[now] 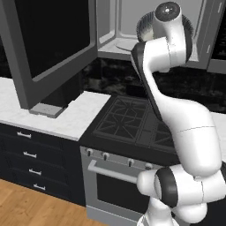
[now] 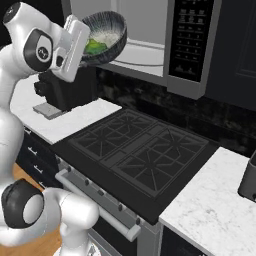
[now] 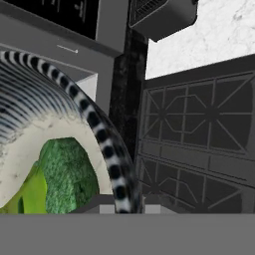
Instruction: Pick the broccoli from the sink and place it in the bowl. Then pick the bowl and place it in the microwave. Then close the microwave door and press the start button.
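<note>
White arm segments (image 1: 190,132) are seen closest to the base cameras, rising and bending up toward the microwave (image 2: 150,45). Behind them, the microwave is shown mounted above the stove (image 2: 140,150), its light grey cavity exposed and its control panel at the right of the cavity. The door (image 1: 48,44) is swung wide to the left, its black glass window turned toward the left base camera and its lower corner hanging above the pale bench (image 1: 53,110). The black stove with its grates is set between two stretches of marbled bench, with knobs and an oven handle along its front.

The bowl (image 2: 106,35) is held aloft in front of the cavity opening, above the stove's left rear, and is tilted so that its speckled whitish inside faces the right base camera. Its rim is gripped by the fingers (image 2: 86,50), which are closed narrowly on the bowl's wall; in the hand view the striped rim (image 3: 99,134) is seen passing directly over the finger tips. Whether the bowl has crossed the cavity's threshold cannot be told.

The broccoli (image 2: 95,47) is seen lying inside the bowl against its lower wall, near the gripped side, bright green against the pale lining.
</note>
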